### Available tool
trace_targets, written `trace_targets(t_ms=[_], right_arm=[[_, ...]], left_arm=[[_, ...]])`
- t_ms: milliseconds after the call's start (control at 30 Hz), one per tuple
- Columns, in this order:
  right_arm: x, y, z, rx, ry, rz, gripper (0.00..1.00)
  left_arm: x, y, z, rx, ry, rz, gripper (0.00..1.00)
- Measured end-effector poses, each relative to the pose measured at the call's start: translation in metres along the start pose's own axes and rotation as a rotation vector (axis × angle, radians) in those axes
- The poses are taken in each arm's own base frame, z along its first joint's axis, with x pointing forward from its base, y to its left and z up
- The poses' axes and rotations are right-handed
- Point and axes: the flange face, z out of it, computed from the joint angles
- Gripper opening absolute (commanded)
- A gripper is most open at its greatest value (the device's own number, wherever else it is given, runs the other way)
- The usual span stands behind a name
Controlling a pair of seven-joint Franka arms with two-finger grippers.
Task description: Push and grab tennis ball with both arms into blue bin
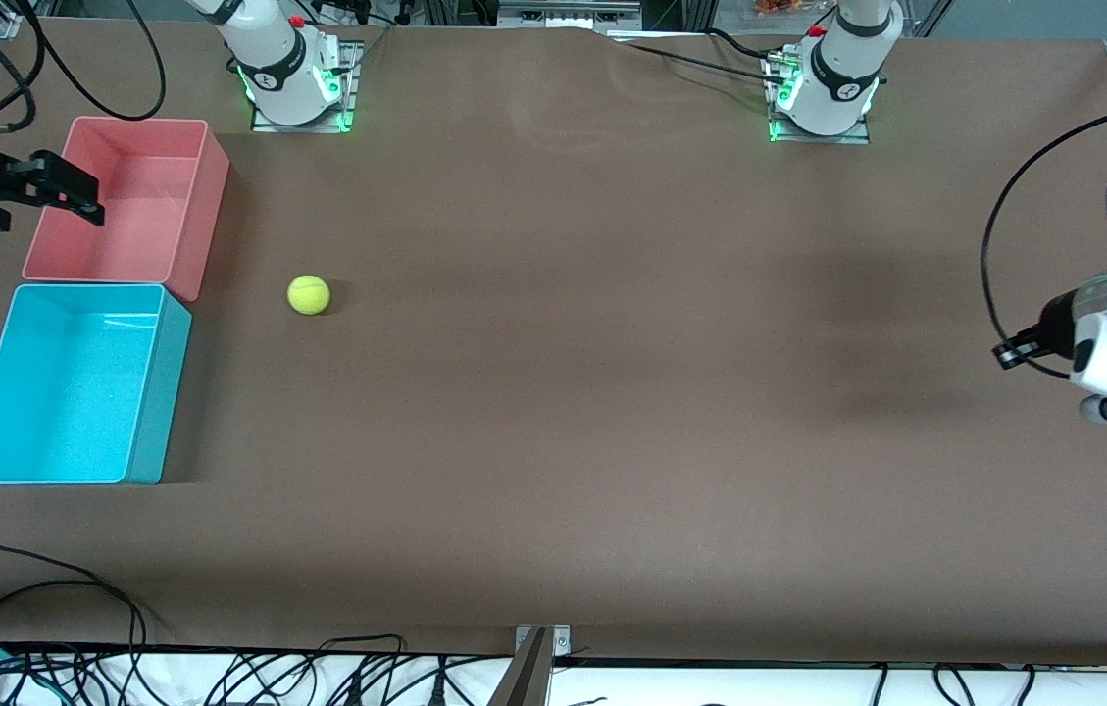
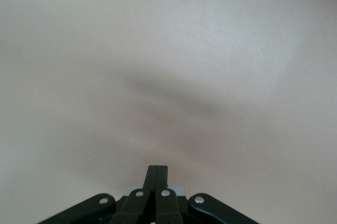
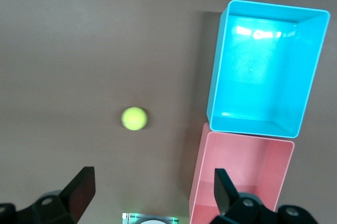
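The tennis ball (image 1: 308, 294) lies on the brown table, beside the gap between the two bins, and also shows in the right wrist view (image 3: 134, 118). The blue bin (image 1: 161, 392) stands empty at the right arm's end of the table, nearer the front camera than the pink bin; it also shows in the right wrist view (image 3: 216, 76). My right gripper (image 1: 82, 196) hangs open and empty over the pink bin's outer edge; its jaws stand wide apart (image 3: 152, 190). My left gripper (image 1: 1009, 351) is shut and empty (image 2: 157, 170), up over bare table at the left arm's end.
An empty pink-red bin (image 1: 200, 211) stands against the blue bin, closer to the right arm's base; it also shows in the right wrist view (image 3: 200, 182). Cables hang along the table's front edge (image 1: 220, 667). The arm bases (image 1: 293, 88) stand along the back edge.
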Motion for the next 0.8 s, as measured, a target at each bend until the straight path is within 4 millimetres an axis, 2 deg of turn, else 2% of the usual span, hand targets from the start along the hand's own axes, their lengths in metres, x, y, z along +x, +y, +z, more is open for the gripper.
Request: trace_targets(t_ms=[133,333,433,533,633,667,700,800], right_arm=[[0.002,-0.01,0.002,-0.002,-0.006,-0.015,1.0],[0.007,-0.008,0.012,-0.014,-0.03,-0.014,1.0],[0.012,-0.006,0.021,-0.019,-0.048,-0.011,1.0],[0.019,-0.004,0.034,-0.02,-0.072,-0.008,1.0],[0.026,-0.004,0.046,-0.022,-0.09,-0.009,1.0],[0.028,-0.004,0.05,-0.023,-0.096,-0.009,1.0],[0.03,-0.005,0.052,-0.023,-0.1,-0.01,1.0],[0.033,-0.004,0.056,-0.024,-0.103,-0.01,1.0]], left_arm=[[-0.003,-0.007,-0.027,-0.002,-0.012,0.094,0.0],[-0.012,-0.011,-0.06,-0.011,-0.033,0.191,0.0],[-0.017,-0.01,-0.073,-0.014,-0.034,0.225,0.07],[-0.02,-0.007,-0.082,-0.016,-0.032,0.238,0.25],[-0.021,-0.006,-0.084,-0.016,-0.033,0.246,0.57],[-0.021,-0.006,-0.084,-0.016,-0.034,0.253,0.76],[-0.022,-0.006,-0.084,-0.016,-0.034,0.257,1.0],[-0.022,-0.005,-0.084,-0.016,-0.037,0.268,1.0]])
